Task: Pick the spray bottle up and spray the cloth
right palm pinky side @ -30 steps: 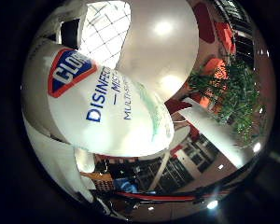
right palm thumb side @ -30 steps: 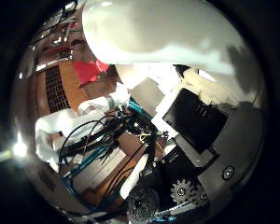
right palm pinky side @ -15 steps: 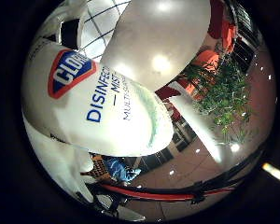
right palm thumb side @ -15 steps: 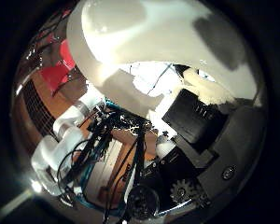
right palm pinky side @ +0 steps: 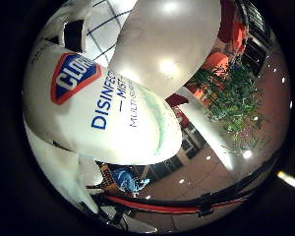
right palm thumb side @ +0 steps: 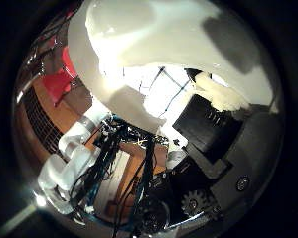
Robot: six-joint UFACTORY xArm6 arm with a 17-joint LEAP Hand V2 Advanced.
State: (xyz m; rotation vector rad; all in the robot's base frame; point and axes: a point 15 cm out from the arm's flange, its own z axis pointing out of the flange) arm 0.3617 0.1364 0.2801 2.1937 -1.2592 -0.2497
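The robot hand (right palm thumb side: 203, 148), white and black, has its fingers curled round the white spray bottle (right palm pinky side: 103, 118), which fills much of both palm views and sits hard against the palm. The bottle's blue-lettered label faces the little-finger camera, and a white finger (right palm pinky side: 167, 44) wraps over its body. Beyond the bottle lie a green plant (right palm pinky side: 236, 98) and a reddish tiled floor (right palm pinky side: 211, 172). The cloth can be made out.

so the only support I can make out is a pale, glossy round tabletop. a checked white cloth (right palm thumb side: 164, 94) seems to lie on it, red thing (right palm thumb side: 57, 82) nearby, can't tell if it's touching
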